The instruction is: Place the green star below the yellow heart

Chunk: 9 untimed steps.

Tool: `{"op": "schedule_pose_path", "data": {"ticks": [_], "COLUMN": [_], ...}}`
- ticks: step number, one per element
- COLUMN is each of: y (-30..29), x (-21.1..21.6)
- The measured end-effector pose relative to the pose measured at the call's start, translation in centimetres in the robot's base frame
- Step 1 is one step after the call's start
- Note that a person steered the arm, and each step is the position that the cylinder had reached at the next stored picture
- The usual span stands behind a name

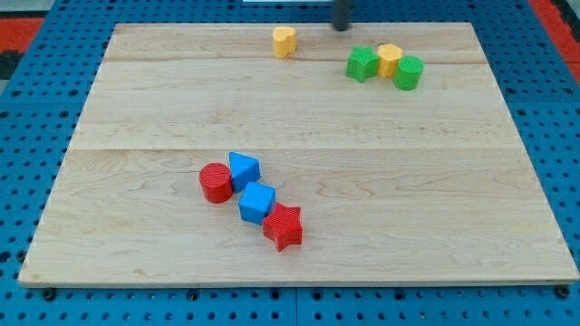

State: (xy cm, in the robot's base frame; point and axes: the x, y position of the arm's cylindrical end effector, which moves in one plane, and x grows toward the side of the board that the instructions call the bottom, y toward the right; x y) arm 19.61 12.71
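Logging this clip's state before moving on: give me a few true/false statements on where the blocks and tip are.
1. My tip is at the view's top, right of the yellow heart. True.
2. The green star lies below the yellow heart. False: it lies to the heart's right, beside a yellow block.
3. The red star touches a blue block. True.
4. The green cylinder sits among the red blocks. False: it adjoins the yellow block.

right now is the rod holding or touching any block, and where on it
Nothing is held. My tip is at the view's top edge, apart from every block: the yellow heart lies to its left, the green star below it.
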Motion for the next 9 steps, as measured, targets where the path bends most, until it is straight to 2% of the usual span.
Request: {"op": "schedule_pose_path", "data": {"ticks": [1,3,4,5,6,7,8,9], "y": [3.4,-0.3,-7.0,-9.1,-4.1,-9.5,-12.4,-12.6], "x": [3.2,10.4,8.3,10.9,13.9,16.4,13.7,12.3]}}
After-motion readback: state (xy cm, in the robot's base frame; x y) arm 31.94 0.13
